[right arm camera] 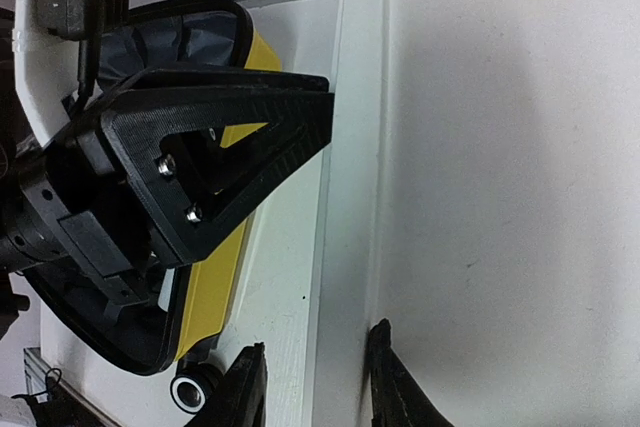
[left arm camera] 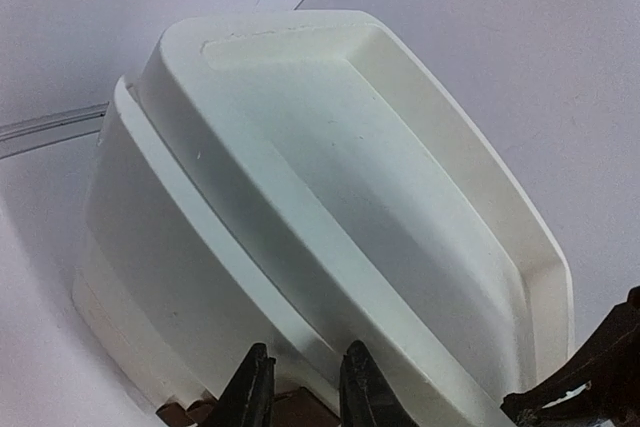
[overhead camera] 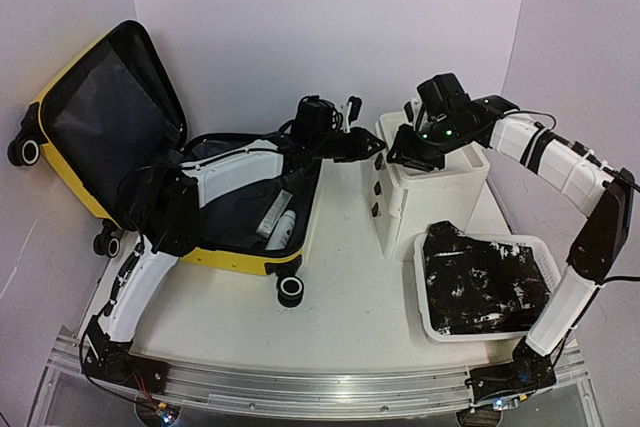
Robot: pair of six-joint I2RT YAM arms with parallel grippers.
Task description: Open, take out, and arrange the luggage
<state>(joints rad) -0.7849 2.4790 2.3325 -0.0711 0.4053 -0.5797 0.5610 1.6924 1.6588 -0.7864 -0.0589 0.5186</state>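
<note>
On the left of the white bench (overhead camera: 340,297) lies the one luggage (overhead camera: 110,117), open. Its lid stands tilted back toward the wall with the dark lining showing, and its yellow tub lies flat just right of it. Three black wheels show. Two small white things (overhead camera: 278,222) lie in the tub. The left arm crosses above the tub and hides part of it. The left hand (left arm camera: 305,359) is at the left side of the one white cabinet (overhead camera: 440,187); its fingers stand close together with a narrow gap, and I cannot tell whether they grip anything. The right hand (right arm camera: 316,342) stands open astride the cabinet's top rim, one finger clear of it. Right of and nearer than the cabinet sits one white basket (overhead camera: 420,277) holding a black-and-white cloth (overhead camera: 485,287). The walls are pale; a metal rail (overhead camera: 300,382) edges the bench's near side.
</note>
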